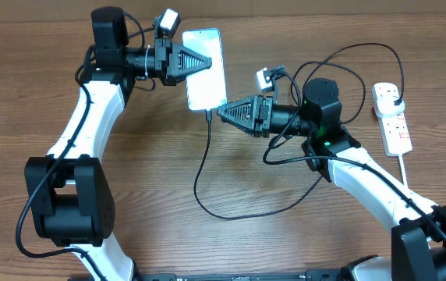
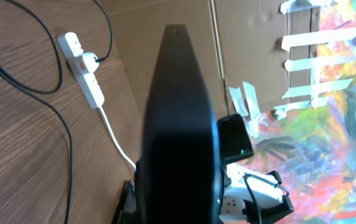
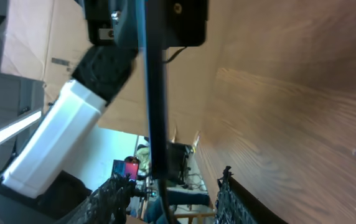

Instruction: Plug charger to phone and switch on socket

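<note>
My left gripper (image 1: 204, 61) is shut on the phone (image 1: 206, 74) and holds it by its upper part, bright screen up. In the left wrist view the phone (image 2: 178, 118) is a dark slab filling the middle and hiding the jaws (image 2: 178, 208). The charger (image 1: 199, 176), a thin black cable, meets the phone's bottom edge and loops across the table to its white plug (image 1: 395, 100) in the white socket (image 1: 394, 125). My right gripper (image 1: 221, 112) is open at that bottom edge. In the right wrist view its fingers (image 3: 177, 179) straddle the cable (image 3: 164, 208) below the phone's thin edge (image 3: 156, 93).
The socket (image 2: 83, 70) lies at the table's right side, with its thick white cord (image 1: 407, 170) running toward the front. The black cable loops widely over the wooden table (image 1: 145, 164) between the two arms. A cardboard wall stands behind.
</note>
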Action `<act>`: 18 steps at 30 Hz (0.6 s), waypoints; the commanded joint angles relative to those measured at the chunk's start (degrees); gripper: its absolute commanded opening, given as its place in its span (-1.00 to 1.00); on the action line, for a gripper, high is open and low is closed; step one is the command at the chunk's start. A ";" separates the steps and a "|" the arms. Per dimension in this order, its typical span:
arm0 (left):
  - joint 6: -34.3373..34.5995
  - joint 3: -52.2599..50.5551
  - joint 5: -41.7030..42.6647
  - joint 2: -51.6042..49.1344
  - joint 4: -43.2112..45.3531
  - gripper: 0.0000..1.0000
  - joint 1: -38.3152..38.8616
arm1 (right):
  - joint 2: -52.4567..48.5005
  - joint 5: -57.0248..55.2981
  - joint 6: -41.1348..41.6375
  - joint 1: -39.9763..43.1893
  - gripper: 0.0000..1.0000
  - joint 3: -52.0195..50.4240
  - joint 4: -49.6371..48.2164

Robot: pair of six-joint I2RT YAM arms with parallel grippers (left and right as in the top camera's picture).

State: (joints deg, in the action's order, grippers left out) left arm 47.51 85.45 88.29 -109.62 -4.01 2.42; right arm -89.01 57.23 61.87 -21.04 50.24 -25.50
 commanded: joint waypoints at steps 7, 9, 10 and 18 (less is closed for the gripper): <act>-22.69 0.50 -18.51 0.87 -25.49 -0.92 -0.17 | -0.04 -3.19 -9.46 0.24 -0.07 0.39 11.26; -27.71 0.50 -22.91 0.87 -30.67 -0.91 -0.17 | -0.04 -4.83 -11.58 0.22 -0.07 0.39 14.36; -29.70 0.50 -25.03 0.87 -32.94 -0.91 -0.17 | -0.04 -5.51 -12.72 0.22 -0.07 0.39 15.93; -43.89 0.50 -34.32 0.81 -45.11 -0.92 -0.17 | -0.04 -10.10 -20.61 0.22 -0.07 0.39 27.65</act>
State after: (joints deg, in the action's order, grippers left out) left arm 12.93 85.41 58.35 -109.62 -47.13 2.42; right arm -89.03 49.91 46.22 -21.04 50.24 0.51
